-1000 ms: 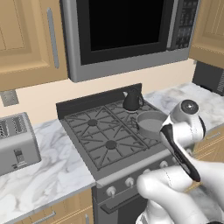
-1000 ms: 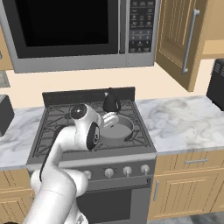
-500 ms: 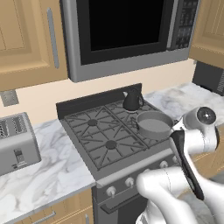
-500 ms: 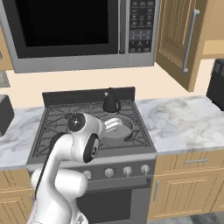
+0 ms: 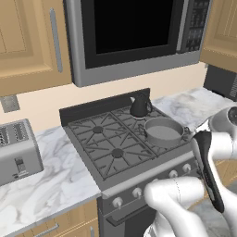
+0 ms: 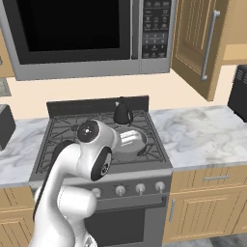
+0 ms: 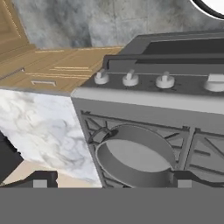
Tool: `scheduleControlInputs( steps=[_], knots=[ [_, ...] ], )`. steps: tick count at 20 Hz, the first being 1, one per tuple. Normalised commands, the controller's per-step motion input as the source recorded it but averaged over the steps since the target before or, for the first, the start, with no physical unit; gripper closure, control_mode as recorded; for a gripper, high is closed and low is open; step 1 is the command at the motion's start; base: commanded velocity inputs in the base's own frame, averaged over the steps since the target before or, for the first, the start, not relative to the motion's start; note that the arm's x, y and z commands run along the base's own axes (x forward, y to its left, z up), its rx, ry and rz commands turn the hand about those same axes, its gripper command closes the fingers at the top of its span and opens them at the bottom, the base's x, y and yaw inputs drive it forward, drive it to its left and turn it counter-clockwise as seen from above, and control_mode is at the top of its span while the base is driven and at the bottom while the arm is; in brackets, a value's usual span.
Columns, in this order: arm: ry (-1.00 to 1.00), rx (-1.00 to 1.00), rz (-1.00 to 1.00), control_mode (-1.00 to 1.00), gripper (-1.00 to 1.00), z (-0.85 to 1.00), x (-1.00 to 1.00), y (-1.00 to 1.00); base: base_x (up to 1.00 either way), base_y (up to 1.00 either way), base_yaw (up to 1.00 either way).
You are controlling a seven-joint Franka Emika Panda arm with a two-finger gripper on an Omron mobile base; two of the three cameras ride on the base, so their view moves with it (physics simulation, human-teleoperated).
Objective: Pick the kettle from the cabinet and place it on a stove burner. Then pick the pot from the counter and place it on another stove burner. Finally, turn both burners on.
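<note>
The black kettle [image 5: 139, 106] [image 6: 123, 113] stands on the back right burner of the grey range. In front of it the grey pot [image 5: 163, 132] [image 7: 135, 159] sits on the front right burner. My gripper [image 7: 111, 183] hovers well above the pot, open wide with nothing between its fingers. In the right base view the white hand [image 6: 129, 138] partly covers the pot. The left burners [image 5: 117, 152] are bare. The cabinet [image 6: 198, 43] at the upper right has its door swung open. The counter [image 6: 202, 132] lies to the right of the range.
Silver knobs [image 5: 136, 192] [image 7: 131, 78] line the range's front. A microwave [image 5: 134, 32] hangs over the stove. A toaster [image 5: 18, 150] stands on the left counter and a dark appliance [image 6: 240, 91] at the far right. Wooden drawers [image 6: 212, 178] sit below.
The arm's elbow has swung right and lower in the left base view. Kettle and pot have stayed where they were, and the gripper has stayed open.
</note>
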Motion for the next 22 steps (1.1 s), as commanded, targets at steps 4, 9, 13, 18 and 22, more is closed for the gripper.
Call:
scheduleControlInputs(
  steps=[4, 9, 13, 18, 22],
  knots=[
    [-0.04, 0.0, 0.05, -1.0, -1.0, -0.04, -0.33, -0.09, 0.0, 0.0, 0.0],
    [-0.11, 0.01, 0.04, -1.0, -1.0, -0.03, -0.32, -0.15, 0.0, 0.0, 0.0],
    [-0.11, 0.01, 0.02, -1.0, -1.0, 0.0, -0.37, -0.12, 0.0, 0.0, 0.0],
    [-0.2, 0.05, -0.04, -1.0, -1.0, 0.0, -0.56, -0.13, 0.0, 0.0, 0.0],
    [-0.16, 0.15, -0.18, -1.0, -1.0, 0.0, -0.49, -0.1, 0.0, 0.0, 0.0]
  ],
)
